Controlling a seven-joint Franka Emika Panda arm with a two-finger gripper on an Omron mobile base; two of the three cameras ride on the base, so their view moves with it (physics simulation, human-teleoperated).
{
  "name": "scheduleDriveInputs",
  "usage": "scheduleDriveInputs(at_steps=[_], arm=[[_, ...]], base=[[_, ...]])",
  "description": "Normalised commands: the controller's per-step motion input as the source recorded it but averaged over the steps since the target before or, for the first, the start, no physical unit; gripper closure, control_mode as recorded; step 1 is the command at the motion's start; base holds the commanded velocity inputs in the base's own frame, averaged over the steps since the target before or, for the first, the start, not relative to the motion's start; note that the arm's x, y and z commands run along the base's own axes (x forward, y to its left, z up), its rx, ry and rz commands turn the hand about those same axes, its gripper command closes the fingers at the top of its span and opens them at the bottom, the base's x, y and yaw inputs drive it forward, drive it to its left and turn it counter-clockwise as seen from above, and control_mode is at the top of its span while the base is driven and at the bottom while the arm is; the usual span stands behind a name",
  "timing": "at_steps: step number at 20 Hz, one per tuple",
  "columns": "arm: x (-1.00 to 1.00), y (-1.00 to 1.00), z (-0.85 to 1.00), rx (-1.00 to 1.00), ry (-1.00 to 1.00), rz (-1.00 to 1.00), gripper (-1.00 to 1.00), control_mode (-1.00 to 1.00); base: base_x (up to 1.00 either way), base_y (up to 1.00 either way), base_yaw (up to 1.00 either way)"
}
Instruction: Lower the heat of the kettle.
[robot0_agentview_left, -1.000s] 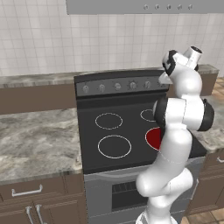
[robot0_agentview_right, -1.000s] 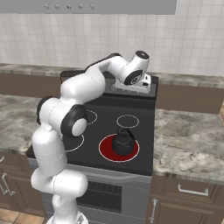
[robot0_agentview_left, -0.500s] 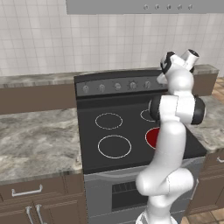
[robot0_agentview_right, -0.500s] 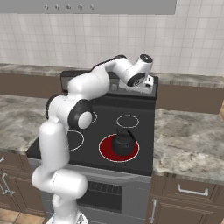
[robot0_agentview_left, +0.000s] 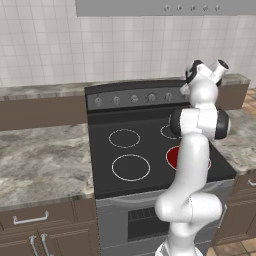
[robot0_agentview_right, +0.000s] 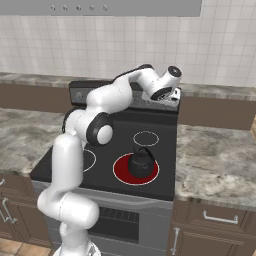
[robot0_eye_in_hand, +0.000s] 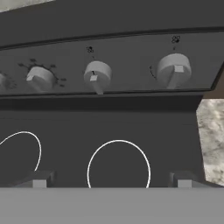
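One second of travel has carried the gripper (robot0_eye_in_hand: 109, 179), fingers spread, closer to the knobs (robot0_eye_in_hand: 98, 75) at 12 o'clock (kettle (robot0_agentview_right: 140, 162) untouched; heat unchanged).

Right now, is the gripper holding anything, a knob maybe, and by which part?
Nothing is held. In the hand view the gripper is open, its fingertips spread wide and short of the stove's control panel, touching no knob.

Kettle (robot0_agentview_right: 140, 163) on stove's (robot0_agentview_right: 163, 184) front-right burner (robot0_agentview_right: 120, 174)
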Motion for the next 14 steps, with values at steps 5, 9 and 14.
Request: scheduleDriveInputs(at_steps=[5,9,14], arm=[[0.14,0.0,-0.46,0.01,-0.18,0.0,-1.0,-1.0],[0.11,0.0,-0.22,0.0,-0.17,0.0,-1.0,-1.0],[0.13,0.0,-0.01,0.0,-0.16,0.0,-1.0,-1.0]], base=[[0.0,0.0,0.0],[0.0,0.0,0.0],[0.0,0.0,0.0]])
